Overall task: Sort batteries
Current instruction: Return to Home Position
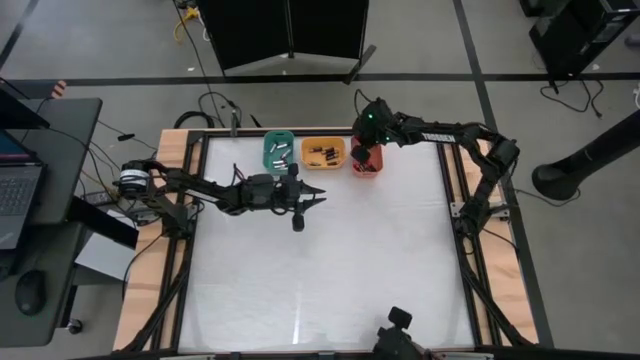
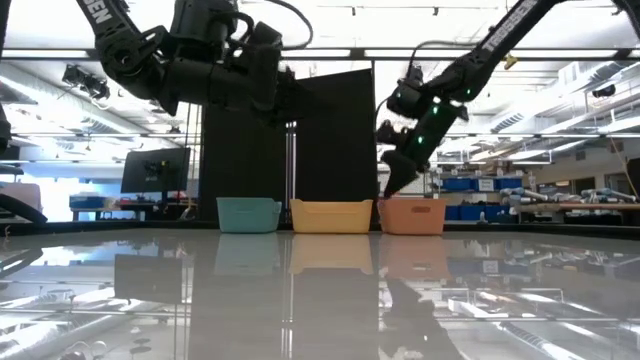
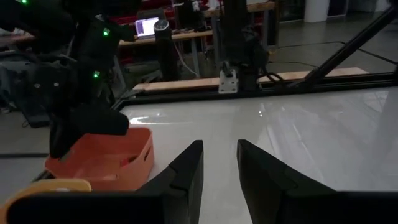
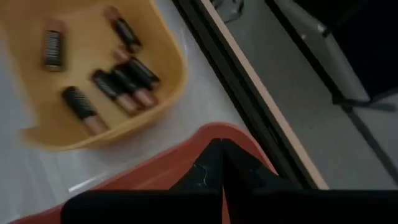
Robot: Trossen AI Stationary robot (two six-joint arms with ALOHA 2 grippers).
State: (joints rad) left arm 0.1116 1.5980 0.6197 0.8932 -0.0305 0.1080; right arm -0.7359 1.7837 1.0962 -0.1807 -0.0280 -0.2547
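Along the far edge of the table [image 1: 330, 280] we see three trays standing side by side in a row: a green tray [image 2: 248, 214], an orange tray [image 2: 331, 216] and a red tray [image 2: 412, 216]. The batteries [image 4: 121, 84] in the orange tray are short dark cylinders, several with a coppery-pink end. One with pale ribbing lies off on its own. A few are packed flank to flank near the tray's middle, and the others lie loose around them. From above we also make out paler silvery batteries [image 1: 281, 152] in the green tray.

The right gripper [image 4: 221, 146] hangs over the red tray, its jaws clenched tip to tip and gripping nothing. The dark batteries lie in the neighbouring tray, off to the side of those fingers and below them, well clear of any contact.

The left gripper [image 1: 318, 196] hovers over bare table just inward of the green and orange trays. Its jaws are released, with a narrow gap between the fingers [image 3: 189, 171]. The batteries lie apart from it in their trays.
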